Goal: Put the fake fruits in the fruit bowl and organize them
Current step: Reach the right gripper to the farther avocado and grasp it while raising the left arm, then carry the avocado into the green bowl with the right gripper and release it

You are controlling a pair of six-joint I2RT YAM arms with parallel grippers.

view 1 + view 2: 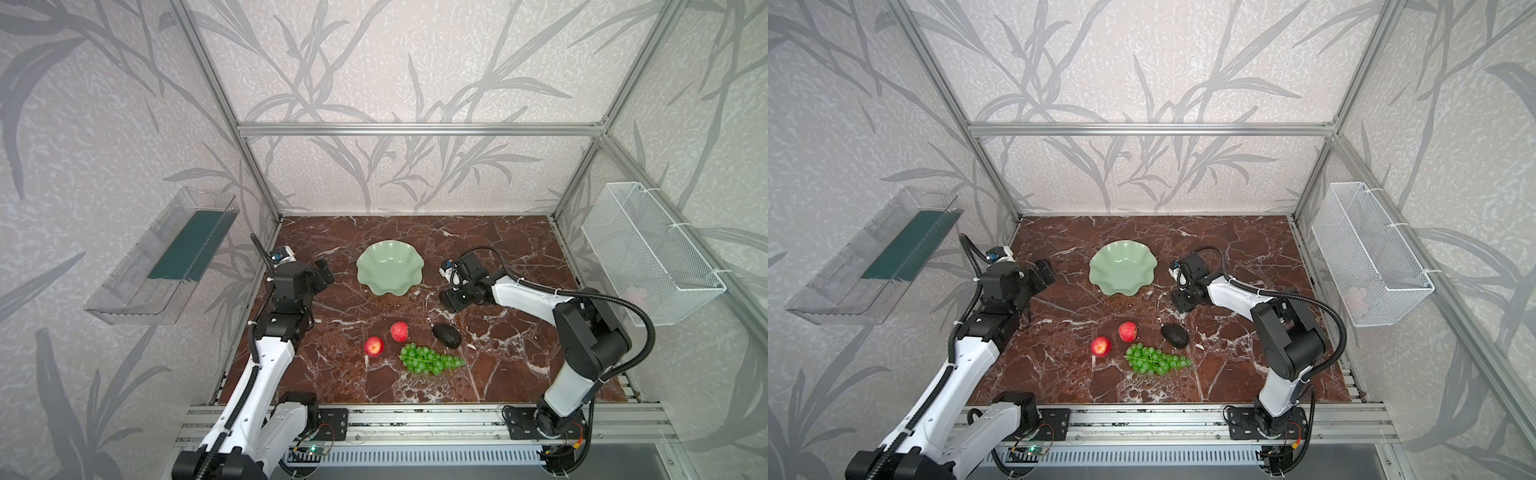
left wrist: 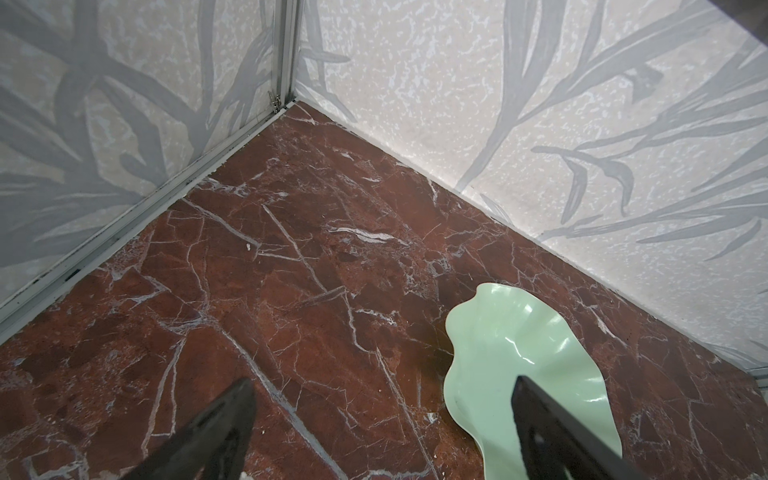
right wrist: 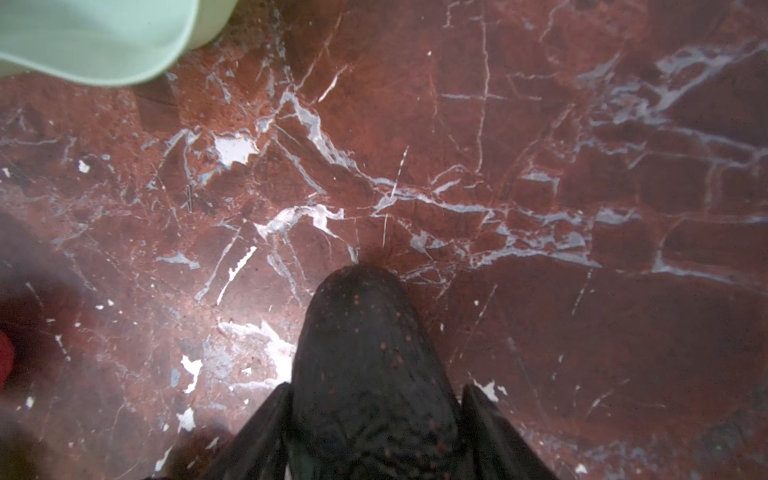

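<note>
The pale green scalloped fruit bowl (image 1: 390, 269) (image 1: 1123, 269) stands empty at the middle back of the marble table. In front of it lie two red apples (image 1: 399, 331) (image 1: 374, 346), a bunch of green grapes (image 1: 430, 359) and a dark avocado (image 1: 446, 336). My right gripper (image 1: 451, 300) is low over the table, right of the bowl. In the right wrist view its fingers (image 3: 490, 419) press both sides of another dark avocado (image 3: 365, 340), so the right gripper (image 3: 376, 388) is shut on it. My left gripper (image 2: 382, 382) (image 1: 324, 276) hangs open and empty left of the bowl (image 2: 519, 340).
A white wire basket (image 1: 648, 253) hangs on the right wall and a clear plastic tray (image 1: 166, 257) on the left wall. Aluminium frame posts stand at the table's back corners. A rail with both arm bases runs along the front edge.
</note>
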